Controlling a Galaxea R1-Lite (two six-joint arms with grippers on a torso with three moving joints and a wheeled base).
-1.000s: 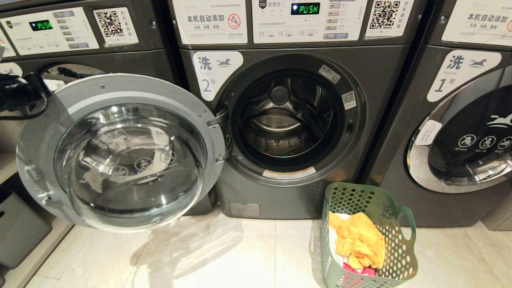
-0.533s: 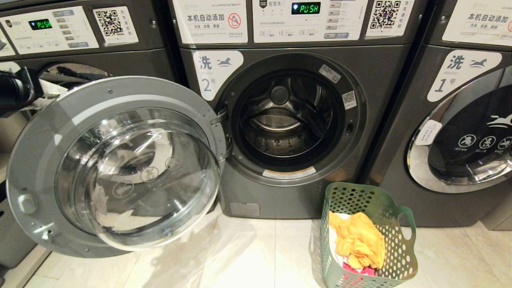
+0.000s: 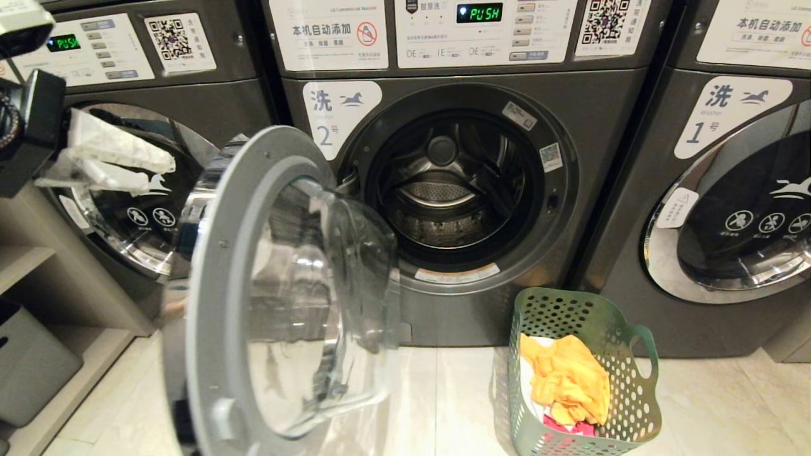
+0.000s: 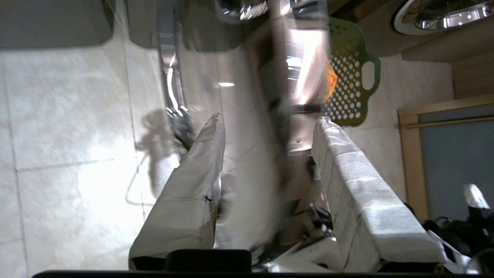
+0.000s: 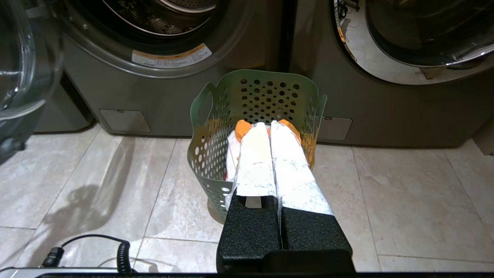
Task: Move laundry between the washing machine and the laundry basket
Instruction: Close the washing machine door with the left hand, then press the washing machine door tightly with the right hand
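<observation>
Swinging round since a moment ago, the round glass door [image 3: 253,285] now stands half shut and nearly edge-on in the lower left of the head view, where before it lay wide open and flat to the camera. It hangs from the left side of the washing machine [image 3: 595,126] marked 2.

At the lower right, the green laundry basket [image 3: 583,310] sits on the pale floor tiles [image 3: 443,405], close in front of the machines. The laundry is inside it: an orange-yellow cloth [image 3: 570,380] on top, a bit of pink cloth [image 3: 570,427] under it and some white cloth [image 3: 529,380] at the side.

The right gripper [image 5: 270,125] shows only in the two wrist views. Its two white fingers are pressed together, they hold nothing, and they point at the basket.

The left gripper [image 3: 161,177] is at the upper left of the head view, up off the door and not touching it. Its fingers [image 4: 193,177] stand apart with nothing between them.

Farther back, the drum [image 3: 443,190] of machine 2 is uncovered at the middle, with the green PUSH display [image 3: 479,12] above it. A like machine [image 3: 127,209] stands at the left and machine 1 [image 3: 728,114] at the right, both with doors shut
</observation>
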